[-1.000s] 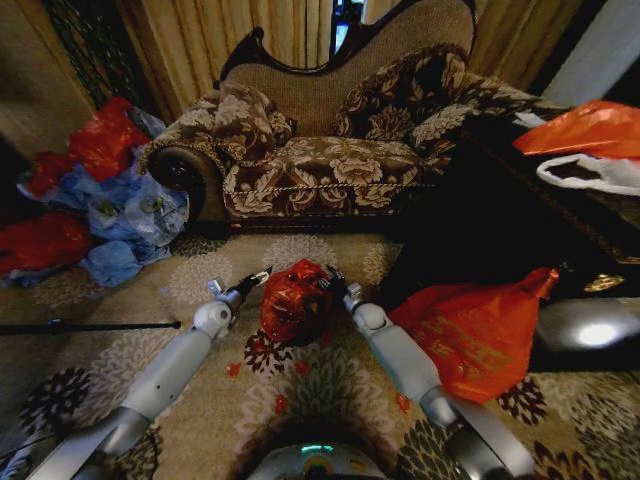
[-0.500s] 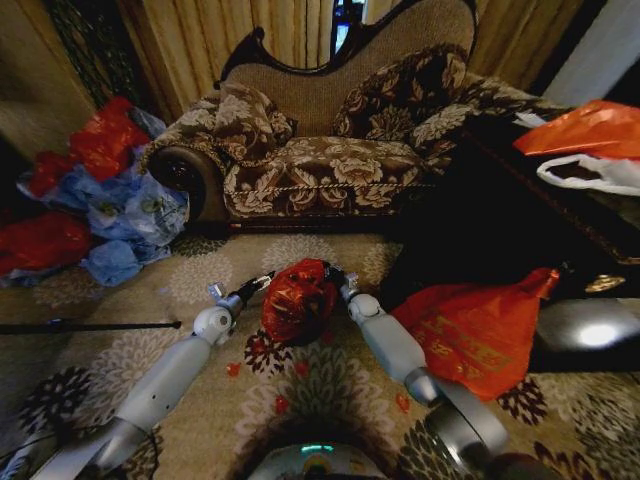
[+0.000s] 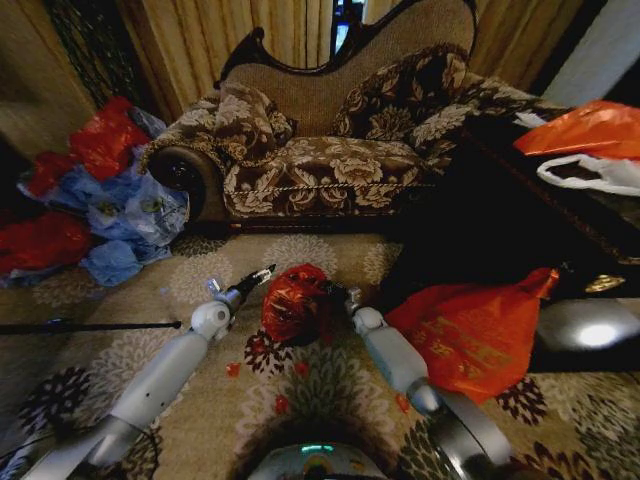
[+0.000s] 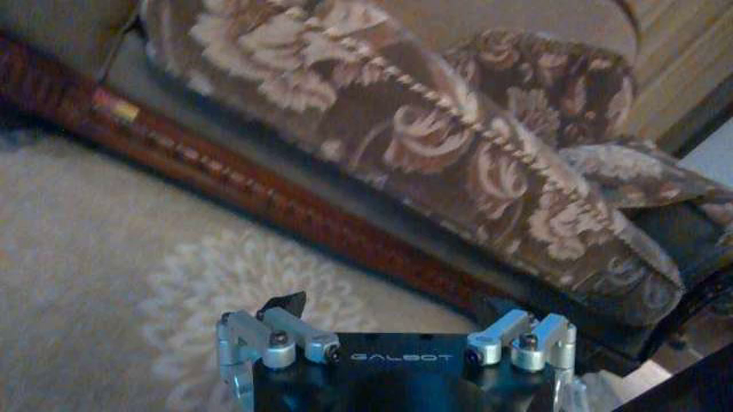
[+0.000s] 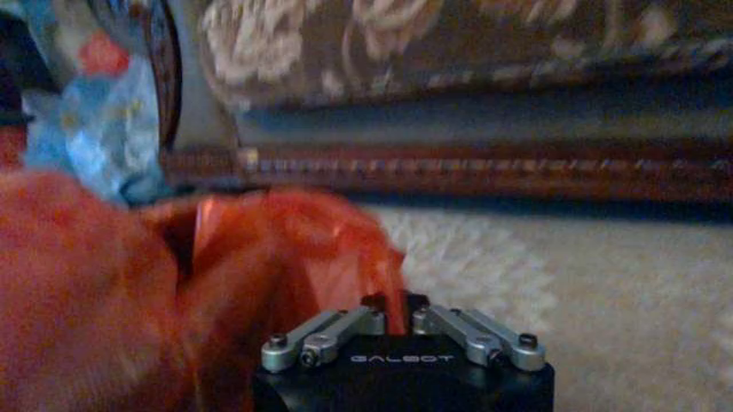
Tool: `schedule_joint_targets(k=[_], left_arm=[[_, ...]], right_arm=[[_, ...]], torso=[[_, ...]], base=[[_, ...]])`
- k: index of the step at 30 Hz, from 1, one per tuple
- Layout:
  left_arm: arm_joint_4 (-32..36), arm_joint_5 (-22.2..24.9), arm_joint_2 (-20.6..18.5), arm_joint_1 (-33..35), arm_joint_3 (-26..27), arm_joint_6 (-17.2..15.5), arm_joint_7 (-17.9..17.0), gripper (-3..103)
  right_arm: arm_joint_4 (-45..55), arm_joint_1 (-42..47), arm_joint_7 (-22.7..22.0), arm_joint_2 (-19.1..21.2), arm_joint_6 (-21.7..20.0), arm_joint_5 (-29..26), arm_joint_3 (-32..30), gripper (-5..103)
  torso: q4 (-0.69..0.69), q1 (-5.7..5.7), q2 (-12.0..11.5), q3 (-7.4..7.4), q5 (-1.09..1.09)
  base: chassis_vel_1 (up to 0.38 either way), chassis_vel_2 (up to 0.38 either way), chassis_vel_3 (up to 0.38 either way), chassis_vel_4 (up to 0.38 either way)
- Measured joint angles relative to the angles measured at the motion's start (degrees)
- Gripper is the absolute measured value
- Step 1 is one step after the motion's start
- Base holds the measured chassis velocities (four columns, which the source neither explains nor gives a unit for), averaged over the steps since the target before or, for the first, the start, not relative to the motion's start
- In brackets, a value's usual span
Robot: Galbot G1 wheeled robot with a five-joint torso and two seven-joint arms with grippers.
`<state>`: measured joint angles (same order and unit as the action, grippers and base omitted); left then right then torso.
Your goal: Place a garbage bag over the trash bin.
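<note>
The right gripper (image 3: 335, 292), clenched on the garbage bag (image 3: 296, 303), has moved slightly lower; the left gripper (image 3: 262, 274) hangs released beside it, leaving sheathing unfinished.

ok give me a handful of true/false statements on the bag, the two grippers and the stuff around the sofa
1. The right gripper is shut on the garbage bag. True.
2. The left gripper grips the bag too. False: it stands open just beside the bag, holding nothing.
3. The garbage bag lies on the sofa seat. False: it is down over the patterned carpet, in front of the sofa.
4. A pile of blue and red bags sits at the sofa's left end. True.
5. The large orange bag lies to the robot's left. False: it lies on the robot's right, beside the right arm.
</note>
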<state>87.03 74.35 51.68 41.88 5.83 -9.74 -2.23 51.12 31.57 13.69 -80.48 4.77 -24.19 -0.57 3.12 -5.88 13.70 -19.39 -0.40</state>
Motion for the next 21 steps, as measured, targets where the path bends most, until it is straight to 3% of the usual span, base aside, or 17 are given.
schedule_joint_targets(k=[1,4,6,7,9,10,12,13,14,15,17,18,20,21], left_arm=[[0.0,0.0,0.0,0.0,0.0,0.0,0.0,99],[1.65,0.57,-1.04,-2.34,-1.11,-0.7,-0.92,99],[2.05,0.55,-1.29,-3.14,-1.63,-0.92,-1.27,99],[2.39,0.35,-1.5,-3.83,-2.17,-1.17,-1.66,99],[3.83,-1.58,-2.35,-5.67,-3.8,-2.22,-3.25,99],[3.83,-1.58,-2.35,-5.67,-3.8,-2.22,-3.25,99],[4.7,-4.38,-3.3,-6.64,-5.27,-2.69,-4.42,97],[5.49,-8.82,-4.34,-7.92,-7.36,-4.06,-6.66,95],[5.49,-8.82,-4.34,-7.92,-7.36,-4.06,-6.66,95],[5.81,-10.49,-4.8,-8.41,-8.14,-5.0,-7.72,94],[7.71,-13.74,-6.77,-10.13,-10.59,-10.48,-12.01,89],[7.71,-13.74,-6.77,-10.13,-10.59,-10.48,-12.01,89],[8.39,-14.05,-8.1,-12.59,-13.55,-14.24,-14.68,85],[8.2,-14.03,-8.41,-15.81,-16.87,-16.68,-15.42,77]], right_arm=[[0.0,0.0,0.0,0.0,0.0,0.0,0.0,9],[8.28,3.35,0.29,3.31,0.34,-1.91,-1.69,25],[11.18,4.52,0.13,4.33,0.68,-2.19,-2.16,25],[13.49,5.47,-0.13,5.08,1.02,-2.24,-2.59,30],[20.28,8.17,-1.87,7.0,1.81,-1.4,-3.47,41],[20.28,8.17,-1.87,7.0,1.81,-1.4,-3.47,41],[24.32,9.72,-2.93,8.07,2.73,-0.09,-3.89,46],[29.34,12.43,-3.37,9.76,3.66,1.24,-4.92,57],[29.34,12.43,-3.37,9.76,3.66,1.24,-4.92,57],[31.79,14.0,-3.6,10.64,3.79,1.44,-5.39,57],[39.45,18.95,-4.13,13.4,3.87,1.07,-6.54,68],[39.45,18.95,-4.13,13.4,3.87,1.07,-6.54,68],[45.03,22.68,-4.35,14.89,3.99,0.59,-8.43,78],[50.06,25.98,-4.95,15.79,4.11,0.22,-11.13,84]], torso=[[0.0,0.0,0.0,0.0,0.0],[0.0,0.0,0.0,0.0,0.0],[0.0,0.0,0.0,0.0,0.0],[0.0,0.0,0.01,0.0,0.0],[0.03,0.0,0.01,0.0,-0.01],[0.03,0.0,0.01,0.0,-0.01],[0.0,0.0,0.01,0.0,0.02],[-0.04,0.0,0.01,0.0,0.0],[-0.04,0.0,0.01,0.0,0.0],[-0.02,0.0,0.01,0.0,-0.03],[0.02,0.0,0.01,0.0,0.01],[0.02,0.0,0.01,0.0,0.01],[-0.02,0.01,0.01,0.01,0.02],[-0.03,0.01,0.01,0.01,-0.03]], base=[[0.0,0.0,0.0,0.0],[0.0,0.0,0.0,0.0],[0.0,0.0,0.0,0.0],[0.0,0.0,0.0,0.0],[0.0,0.0,0.0,0.0],[0.0,0.0,0.0,0.0],[0.0,0.0,0.0,0.0],[0.0,0.0,0.0,0.0],[0.0,0.0,0.0,0.0],[0.0,0.0,0.0,0.0],[0.0,0.0,0.0,0.0],[0.0,0.0,0.0,0.0],[0.0,0.0,0.0,0.0],[0.0,0.0,0.0,0.0]])
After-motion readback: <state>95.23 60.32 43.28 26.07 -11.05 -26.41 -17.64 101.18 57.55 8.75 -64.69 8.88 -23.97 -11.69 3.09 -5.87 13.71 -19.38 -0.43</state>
